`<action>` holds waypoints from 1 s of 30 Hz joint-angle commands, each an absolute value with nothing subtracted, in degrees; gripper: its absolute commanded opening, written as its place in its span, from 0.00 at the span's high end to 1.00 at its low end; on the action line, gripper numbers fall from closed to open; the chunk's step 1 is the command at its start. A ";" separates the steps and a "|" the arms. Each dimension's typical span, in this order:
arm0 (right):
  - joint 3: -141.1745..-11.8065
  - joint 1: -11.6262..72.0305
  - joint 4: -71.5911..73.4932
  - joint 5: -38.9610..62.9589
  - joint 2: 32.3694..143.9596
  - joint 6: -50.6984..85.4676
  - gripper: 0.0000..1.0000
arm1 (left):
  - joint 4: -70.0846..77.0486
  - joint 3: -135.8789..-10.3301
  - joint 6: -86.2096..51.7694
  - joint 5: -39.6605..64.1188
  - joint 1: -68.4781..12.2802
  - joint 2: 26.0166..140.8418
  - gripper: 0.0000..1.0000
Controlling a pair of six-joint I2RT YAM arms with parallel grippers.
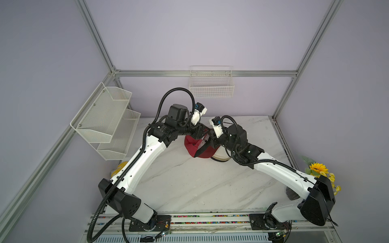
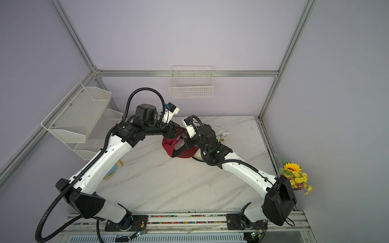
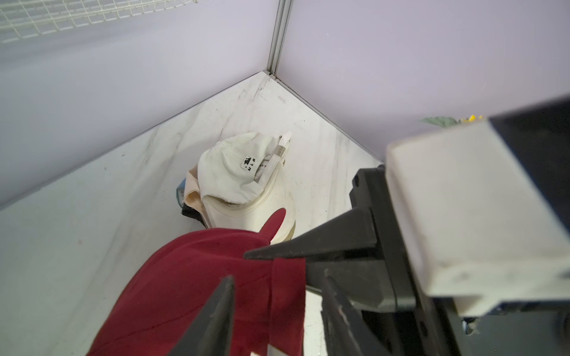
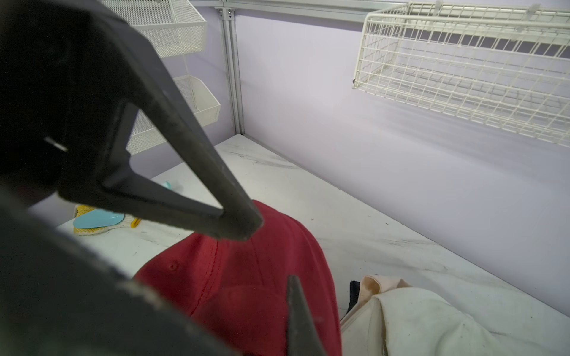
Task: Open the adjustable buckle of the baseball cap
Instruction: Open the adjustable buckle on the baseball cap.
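Cap hangs between both jaws. Right jaws are pinched tight, apparently on strap. Left jaws are half-wide, strap between them. Buckle hidden; likely not yet open.

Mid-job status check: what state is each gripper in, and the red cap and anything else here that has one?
red cap: held up and crumpled; buckle hidden, so its state cannot be told.
right gripper: jaws shut on the red cap's fabric.
left gripper: jaws open, straddling the strap, not clamped.
white cap: lying on other caps, untouched.
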State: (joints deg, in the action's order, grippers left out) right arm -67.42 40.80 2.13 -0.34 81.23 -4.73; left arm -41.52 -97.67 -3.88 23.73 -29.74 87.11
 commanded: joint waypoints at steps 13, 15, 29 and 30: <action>-68.99 41.31 3.77 0.70 79.04 -4.13 1.00 | -39.98 -99.13 -4.61 28.25 -29.71 86.47 0.63; -69.04 41.31 3.74 0.84 78.84 -4.06 1.00 | -40.40 -99.06 -4.57 28.43 -29.70 86.88 0.63; -69.77 41.40 3.82 2.25 77.17 -3.69 1.00 | -43.61 -99.41 -3.54 31.35 -29.69 88.85 0.69; -69.83 41.40 3.92 2.22 77.17 -3.67 1.00 | -43.76 -99.48 -3.48 31.66 -29.75 88.92 0.70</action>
